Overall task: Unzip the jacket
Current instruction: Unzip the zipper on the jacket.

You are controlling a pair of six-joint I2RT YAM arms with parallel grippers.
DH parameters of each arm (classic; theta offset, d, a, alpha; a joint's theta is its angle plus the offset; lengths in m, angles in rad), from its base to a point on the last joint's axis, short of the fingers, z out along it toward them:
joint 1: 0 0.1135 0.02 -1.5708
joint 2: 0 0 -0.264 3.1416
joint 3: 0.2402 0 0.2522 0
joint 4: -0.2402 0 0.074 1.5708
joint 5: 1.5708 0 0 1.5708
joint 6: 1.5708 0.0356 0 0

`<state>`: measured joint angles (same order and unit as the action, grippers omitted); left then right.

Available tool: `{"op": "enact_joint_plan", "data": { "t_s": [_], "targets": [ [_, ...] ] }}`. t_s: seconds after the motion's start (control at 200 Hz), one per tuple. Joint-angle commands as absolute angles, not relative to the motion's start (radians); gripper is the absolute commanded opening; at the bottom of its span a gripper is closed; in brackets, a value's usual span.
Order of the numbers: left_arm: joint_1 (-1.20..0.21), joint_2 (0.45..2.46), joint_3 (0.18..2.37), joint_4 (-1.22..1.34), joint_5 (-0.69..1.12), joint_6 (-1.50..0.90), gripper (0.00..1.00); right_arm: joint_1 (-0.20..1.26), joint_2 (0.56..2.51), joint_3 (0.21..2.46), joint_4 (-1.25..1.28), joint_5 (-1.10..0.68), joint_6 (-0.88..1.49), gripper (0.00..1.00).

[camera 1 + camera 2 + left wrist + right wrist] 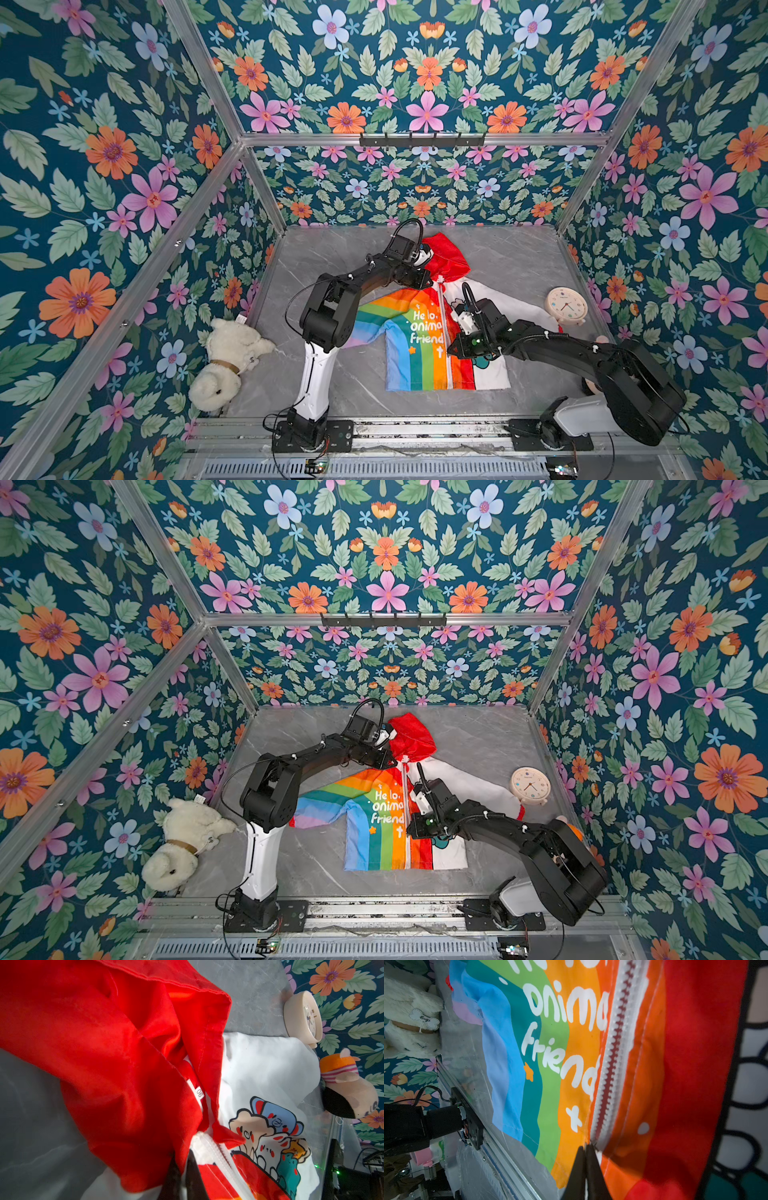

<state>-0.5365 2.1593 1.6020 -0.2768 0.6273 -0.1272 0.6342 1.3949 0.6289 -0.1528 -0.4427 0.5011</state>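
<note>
Checking where it sits: your jacket (415, 332) lies flat mid-bench (332, 257), red hood (446, 253) toward the back wall, hem toward the arm bases. (A)

And the grips? (B)

Your left jaws are pinching red cloth at the collar, just beside the top end of the zipper (218, 1157). That reads as an anchor, so the thin cloth doesn't drag along. Your right jaws are pressed together on the zipper line partway down the front. The pull is hidden between the tips, so I only judge that you have it. (A)

Materials? (B)

Thin, slick woven cloth that creases easily. One half is rainbow stripes with white lettering, the other white with cartoon animals. Chunky white plastic teeth; they look parted from the collar down to your right jaws, and below that I can't tell. Roughly half to go, I'd say. (A)
</note>
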Motion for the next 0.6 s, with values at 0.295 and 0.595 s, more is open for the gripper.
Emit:
{"op": "enact_joint_plan", "data": {
  "t_s": [0.295,0.595],
  "targets": [
    [-0.534,2.189,1.652,-0.321,0.581,-0.12,0.0,0.653,1.348,0.579,-0.163,-0.478,0.511,0.0],
    [-0.534,2.211,1.678,-0.359,0.541,-0.101,0.0,0.69,1.326,0.551,-0.162,-0.489,0.516,0.0]
  ]
}}
